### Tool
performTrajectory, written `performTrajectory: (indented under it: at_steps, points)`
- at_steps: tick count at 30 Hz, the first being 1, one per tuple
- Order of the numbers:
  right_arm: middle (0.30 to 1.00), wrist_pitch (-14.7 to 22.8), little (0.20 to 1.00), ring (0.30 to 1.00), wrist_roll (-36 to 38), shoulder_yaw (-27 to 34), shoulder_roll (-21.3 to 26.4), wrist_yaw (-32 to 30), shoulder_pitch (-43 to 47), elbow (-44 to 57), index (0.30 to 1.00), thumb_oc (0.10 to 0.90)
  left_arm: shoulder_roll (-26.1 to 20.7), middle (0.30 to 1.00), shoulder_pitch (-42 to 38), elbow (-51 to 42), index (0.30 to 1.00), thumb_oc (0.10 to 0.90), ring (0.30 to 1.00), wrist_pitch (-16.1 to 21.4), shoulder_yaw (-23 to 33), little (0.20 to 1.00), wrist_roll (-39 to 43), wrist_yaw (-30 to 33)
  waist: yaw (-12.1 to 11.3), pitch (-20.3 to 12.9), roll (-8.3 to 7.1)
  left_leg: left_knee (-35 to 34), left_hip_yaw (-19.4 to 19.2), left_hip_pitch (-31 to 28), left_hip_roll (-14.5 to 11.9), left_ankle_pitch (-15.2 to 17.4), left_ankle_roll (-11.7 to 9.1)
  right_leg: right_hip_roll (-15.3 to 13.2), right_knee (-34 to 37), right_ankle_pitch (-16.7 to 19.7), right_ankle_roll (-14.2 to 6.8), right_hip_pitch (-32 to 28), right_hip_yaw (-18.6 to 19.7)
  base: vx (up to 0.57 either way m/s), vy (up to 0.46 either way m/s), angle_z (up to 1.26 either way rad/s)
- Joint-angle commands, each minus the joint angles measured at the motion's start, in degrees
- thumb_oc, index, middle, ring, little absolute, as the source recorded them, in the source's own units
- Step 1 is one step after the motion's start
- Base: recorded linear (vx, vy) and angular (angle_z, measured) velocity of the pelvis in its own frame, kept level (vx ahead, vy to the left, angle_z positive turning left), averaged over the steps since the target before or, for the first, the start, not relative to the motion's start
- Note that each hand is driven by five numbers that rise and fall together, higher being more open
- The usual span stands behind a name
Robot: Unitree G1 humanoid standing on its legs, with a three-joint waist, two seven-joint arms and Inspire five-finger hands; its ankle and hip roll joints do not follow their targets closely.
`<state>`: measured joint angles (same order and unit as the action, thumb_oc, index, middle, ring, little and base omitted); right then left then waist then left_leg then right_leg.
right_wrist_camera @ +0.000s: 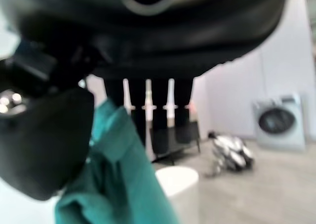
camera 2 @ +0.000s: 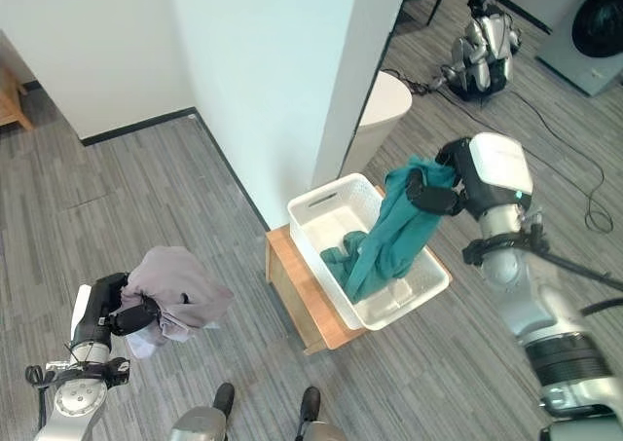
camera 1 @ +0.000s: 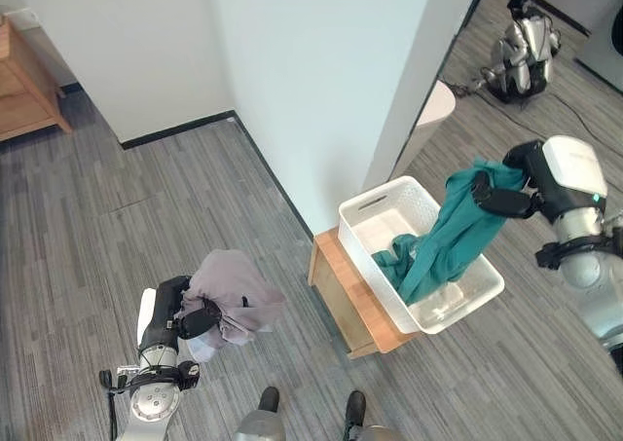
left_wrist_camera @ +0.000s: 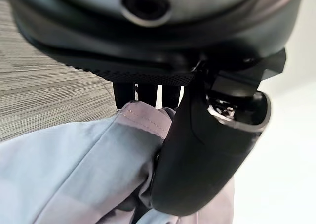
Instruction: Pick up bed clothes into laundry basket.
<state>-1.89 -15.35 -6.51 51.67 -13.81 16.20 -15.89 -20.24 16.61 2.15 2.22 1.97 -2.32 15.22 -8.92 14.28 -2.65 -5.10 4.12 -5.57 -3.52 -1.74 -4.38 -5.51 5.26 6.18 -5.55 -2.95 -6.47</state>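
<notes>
A white laundry basket (camera 1: 370, 212) stands on a low wooden stand (camera 1: 336, 275) beside the white wall. A teal garment (camera 1: 453, 232) hangs from my right hand (camera 1: 504, 200) above the basket's right side, its lower end lying inside the basket. In the right wrist view the thumb (right_wrist_camera: 44, 145) pinches the teal cloth (right_wrist_camera: 116, 179) against the fingers. At the lower left, my left hand (camera 1: 195, 316) is shut on a bunched grey-lilac garment (camera 1: 234, 295), held above the floor. The left wrist view shows the thumb (left_wrist_camera: 207, 155) pressed on that cloth (left_wrist_camera: 74, 169).
A white wall corner (camera 1: 292, 100) stands just behind the basket. A wooden piece of furniture (camera 1: 24, 86) is at the far left. A round white stool (camera 2: 384, 105) and another robot (camera 1: 521, 52) on the floor lie beyond the wall, with a washing machine (camera 2: 599, 22) at the far right.
</notes>
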Motion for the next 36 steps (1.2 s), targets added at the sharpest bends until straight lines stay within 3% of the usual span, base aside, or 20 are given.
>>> performTrajectory:
  at_steps: [1,10,17,21,24,25,29,30,31,36]
  points:
    - [0.900,0.7,0.900,0.900,4.6,6.1,2.9,-4.5,5.1,-2.4,0.900,0.800,-4.9,0.300,-4.5,-5.5,0.300,0.400,0.300,6.3,0.0,0.300,0.8,0.5,-0.3,-3.1,-2.39,0.1,-3.4,2.8,0.4,2.6,0.6,-5.1,-0.3,-7.2,-3.9,-3.7,-3.7,0.00,-0.008,0.19]
    - [0.900,1.5,0.900,0.900,6.0,8.6,5.4,-2.2,0.6,-4.0,0.900,0.800,-6.1,0.300,-5.2,-6.7,0.300,0.400,0.300,6.1,-1.2,0.300,-0.9,-2.1,1.2,-3.6,-2.53,0.1,-4.6,1.3,0.3,3.4,0.6,-5.0,-0.3,-7.0,-4.1,-4.3,-2.6,0.01,0.000,0.02]
    - [0.900,2.1,0.900,0.900,6.5,15.5,6.0,-4.8,-3.6,-2.2,0.900,0.800,-5.3,0.300,-8.7,-9.0,0.300,0.400,0.300,5.5,-3.0,0.300,-2.7,-2.4,4.4,-4.1,-2.55,0.1,-6.5,0.1,-0.1,4.4,0.8,-4.9,-0.3,-7.0,-4.2,-4.2,-1.3,0.01,0.019,-0.17]
    - [0.900,3.9,0.900,0.900,11.1,23.8,-4.1,-8.5,-12.5,1.6,0.900,0.800,-5.2,0.300,-15.2,-10.6,0.300,0.400,0.300,4.8,-4.7,0.300,-4.7,-0.6,7.6,-4.3,-1.82,0.1,-7.5,-0.2,-0.3,4.4,1.1,-4.7,-0.3,-6.3,-4.2,-3.6,0.0,0.02,0.004,-0.09]
    - [0.900,3.4,0.900,0.900,10.1,21.3,-12.4,-8.1,-17.3,-2.7,0.900,0.800,-4.3,0.300,-21.6,-10.1,0.300,0.400,0.300,3.8,-8.6,0.300,-7.8,0.0,10.9,-4.7,-1.20,0.1,-9.2,-1.1,-0.5,5.1,1.6,-4.6,-0.3,-5.8,-4.1,-2.9,2.2,-0.02,-0.015,-0.28]
    - [0.900,3.4,0.900,0.900,10.0,21.3,-12.5,-8.1,-17.2,-2.8,0.900,0.800,-4.3,0.300,-21.7,-9.9,0.300,0.400,0.300,3.9,-8.7,0.300,-7.9,0.1,10.8,-4.7,-1.25,0.1,-9.3,-1.1,-0.6,5.2,1.6,-4.6,-0.3,-5.8,-4.1,-2.8,2.3,0.00,0.001,-0.34]
    - [0.900,0.7,0.900,0.900,4.2,15.6,-15.8,-5.9,-20.1,-13.6,0.900,0.800,-3.7,0.300,-28.2,-6.4,0.300,0.400,0.300,2.3,-13.4,0.300,-11.5,-1.1,14.6,-4.6,-0.20,0.1,-12.0,-2.2,-0.8,5.8,2.0,-4.4,-0.7,-5.3,-4.0,-1.8,5.5,0.00,0.010,-0.39]
    - [0.900,0.4,0.900,0.900,5.9,14.7,-17.2,-5.1,-20.7,-18.2,0.900,0.800,-3.5,0.300,-32.4,-2.8,0.300,0.400,0.300,1.3,-15.6,0.300,-13.5,-0.3,16.5,-4.6,0.58,0.1,-13.4,-2.9,-0.8,6.0,2.0,-4.1,-0.8,-5.0,-4.1,-1.2,7.0,0.01,0.047,-0.40]
    - [0.900,0.5,0.900,0.900,6.0,14.7,-17.2,-5.1,-20.6,-18.3,0.900,0.800,-3.4,0.300,-32.7,-2.4,0.300,0.400,0.300,1.5,-15.7,0.300,-13.5,-0.1,16.3,-4.6,0.60,0.1,-13.5,-2.9,-0.8,6.0,2.0,-4.1,-0.8,-5.0,-4.1,-1.2,7.1,0.02,0.055,-0.62]
    - [0.900,0.0,0.900,0.900,2.8,8.8,-20.0,-1.3,-25.7,-24.5,0.900,0.800,-3.2,0.300,-44.2,12.4,0.300,0.400,0.300,-2.6,-20.0,0.300,-20.8,2.5,21.5,-3.6,2.27,0.1,-17.6,-4.7,-0.9,6.6,1.7,-3.4,-0.9,-4.8,-4.5,0.1,10.4,0.03,0.036,-0.66]
